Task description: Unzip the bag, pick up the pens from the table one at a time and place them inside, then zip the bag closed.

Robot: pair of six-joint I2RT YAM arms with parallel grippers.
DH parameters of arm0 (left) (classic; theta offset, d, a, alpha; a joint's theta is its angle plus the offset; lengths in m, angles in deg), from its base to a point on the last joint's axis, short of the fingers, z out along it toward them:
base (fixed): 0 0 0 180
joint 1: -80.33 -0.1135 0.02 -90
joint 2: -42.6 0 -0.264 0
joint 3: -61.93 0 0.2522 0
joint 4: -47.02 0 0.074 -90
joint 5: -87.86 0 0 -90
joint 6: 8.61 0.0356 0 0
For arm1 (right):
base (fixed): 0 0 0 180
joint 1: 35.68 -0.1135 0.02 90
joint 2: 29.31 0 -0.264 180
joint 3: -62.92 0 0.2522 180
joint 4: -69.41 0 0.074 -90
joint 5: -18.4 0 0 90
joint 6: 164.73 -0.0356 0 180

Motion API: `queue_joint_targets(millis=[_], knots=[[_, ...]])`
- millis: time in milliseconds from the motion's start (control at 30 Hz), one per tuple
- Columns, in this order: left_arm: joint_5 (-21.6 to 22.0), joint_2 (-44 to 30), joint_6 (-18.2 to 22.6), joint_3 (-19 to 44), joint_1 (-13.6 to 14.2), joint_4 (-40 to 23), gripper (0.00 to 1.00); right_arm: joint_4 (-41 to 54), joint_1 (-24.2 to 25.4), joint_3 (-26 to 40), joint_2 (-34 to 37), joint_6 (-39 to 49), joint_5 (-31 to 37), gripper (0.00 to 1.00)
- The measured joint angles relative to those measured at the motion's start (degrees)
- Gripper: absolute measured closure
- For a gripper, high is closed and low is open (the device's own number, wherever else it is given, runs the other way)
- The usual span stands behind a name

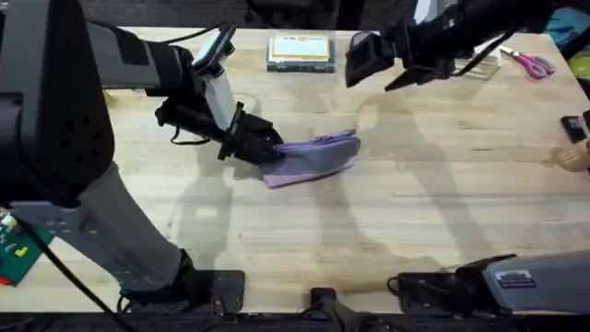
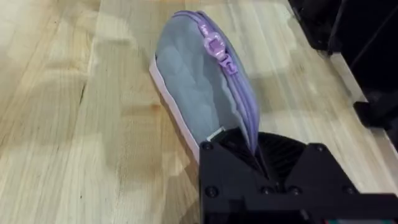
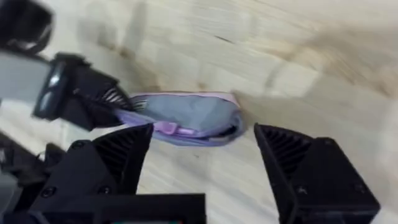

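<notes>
Pouch pinned at one end; zipper partly open, pull not yet taken.

The soft grey fabric pouch with lavender edging [image 1: 312, 159] lies on the pale plank table [image 1: 424, 212], one end clamped by the left gripper [image 1: 267, 148]. The right gripper [image 3: 202, 152] hangs spread wide above the pouch. The small purple pull [image 2: 216, 45] should be pinched squarely and drawn along the teeth while the limp fabric is held taut.
</notes>
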Motion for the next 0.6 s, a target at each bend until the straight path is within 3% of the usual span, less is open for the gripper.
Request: queue_joint_targets(millis=[267, 600], knots=[[0.0, 0.0, 0.0, 0.0, 0.0, 0.0, 0.959, -2.6, -0.5, 0.1, -0.5, 14.5, -5.1, 0.004], [0.0, 0.0, 0.0, 0.0, 0.0, 0.0, 0.959, -9.3, -2.7, 0.1, -0.5, 42.9, -5.7, 0.004]])
